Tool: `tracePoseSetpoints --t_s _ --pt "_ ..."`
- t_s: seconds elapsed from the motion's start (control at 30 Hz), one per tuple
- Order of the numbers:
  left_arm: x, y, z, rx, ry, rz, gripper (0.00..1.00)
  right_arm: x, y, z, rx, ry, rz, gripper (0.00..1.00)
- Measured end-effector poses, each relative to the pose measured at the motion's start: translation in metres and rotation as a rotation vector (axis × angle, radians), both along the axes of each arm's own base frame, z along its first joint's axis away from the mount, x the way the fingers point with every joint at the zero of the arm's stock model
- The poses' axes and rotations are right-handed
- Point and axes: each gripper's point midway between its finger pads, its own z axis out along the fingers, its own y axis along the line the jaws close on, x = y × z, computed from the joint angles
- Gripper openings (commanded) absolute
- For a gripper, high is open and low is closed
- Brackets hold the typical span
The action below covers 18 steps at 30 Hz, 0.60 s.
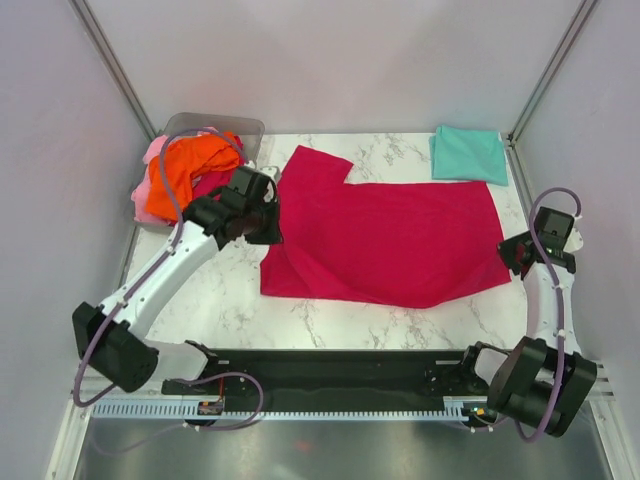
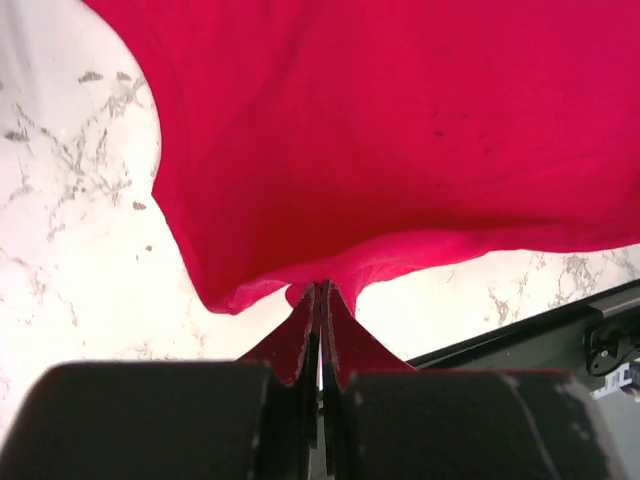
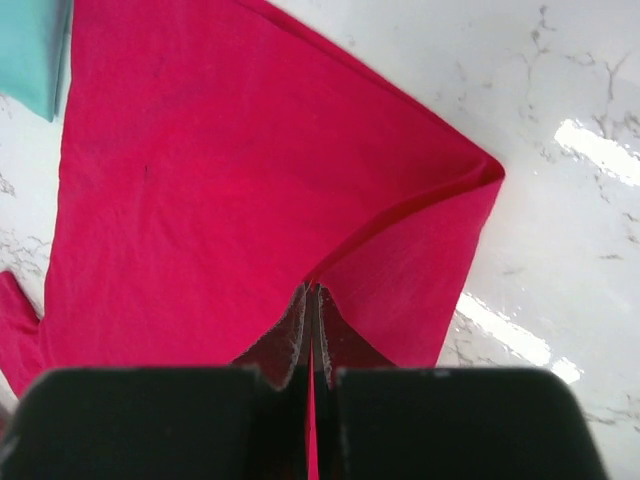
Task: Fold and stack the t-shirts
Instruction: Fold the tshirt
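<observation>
Crimson-magenta soft cloth t-shirt (image 1: pixel 385 235) lies spread mid-table on the white marble tabletop (image 1: pixel 220 300). The left gripper (image 2: pixel 318 300) is clamped tight on its left edge and the right gripper (image 3: pixel 311 300) likewise on its right edge (a thin ridge of cloth nipped each side). Fold step in hand, I'd judge. Next move prob. needs both arms carrying in step so the cloth lands flat, w/o dragging.

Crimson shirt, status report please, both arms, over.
Left gripper shut on crimson t-shirt, left edge. Right gripper shut on its right edge. Teal t-shirt close at far right; orange t-shirt heaped far left.
</observation>
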Motion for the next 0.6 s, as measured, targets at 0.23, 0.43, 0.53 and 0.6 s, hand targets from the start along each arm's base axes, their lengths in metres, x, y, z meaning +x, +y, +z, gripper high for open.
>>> tracePoseSetpoints --t_s 0.23,0.43,0.53,0.6 --pt "0.057 0.004 -0.007 0.015 0.012 0.013 0.02 0.025 -0.021 -0.007 -0.031 0.033 -0.031 0.0" --pt "0.094 0.0 -0.019 0.029 0.039 -0.009 0.02 0.043 -0.033 -0.017 -0.042 0.052 -0.045 0.0" --pt "0.114 -0.005 -0.029 0.031 0.054 -0.016 0.02 0.05 -0.037 -0.025 -0.04 0.063 -0.046 0.0" --pt "0.124 -0.004 -0.038 0.043 0.072 -0.011 0.02 0.054 -0.039 -0.033 -0.036 0.077 -0.046 0.0"
